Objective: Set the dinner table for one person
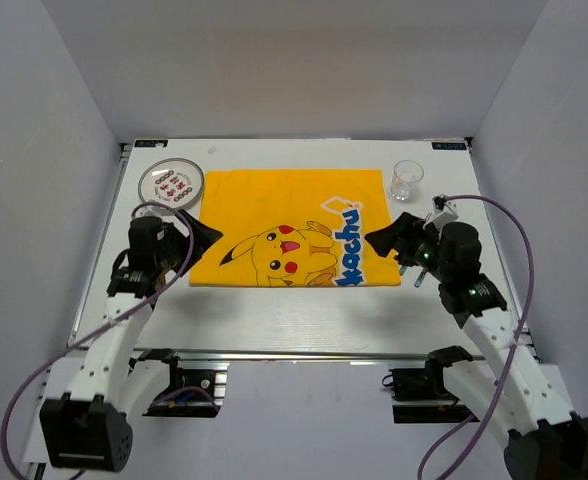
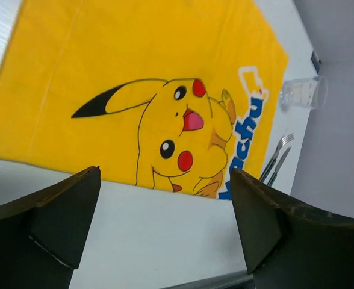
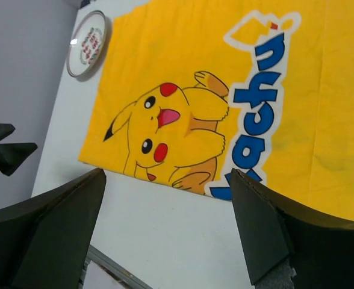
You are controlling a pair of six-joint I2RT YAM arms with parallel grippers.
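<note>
The white dinner table (image 1: 274,310) carries a yellow Pikachu cloth (image 1: 294,228) spread flat at its middle. A round patterned plate (image 1: 171,182) lies at the far left, off the cloth's corner. A clear glass (image 1: 407,180) stands at the far right. A fork and knife (image 2: 277,158) lie side by side just right of the cloth. My left gripper (image 1: 204,237) is open and empty above the cloth's left edge. My right gripper (image 1: 379,240) is open and empty above the cloth's right edge. In the wrist views, both the left gripper (image 2: 165,174) and the right gripper (image 3: 168,174) have nothing between their jaws.
A metal rail (image 1: 304,353) runs along the table's front edge. Grey walls enclose the table on the left, back and right. A bare white strip of tabletop (image 3: 177,235) lies between the cloth and the rail. The plate also shows in the right wrist view (image 3: 88,43).
</note>
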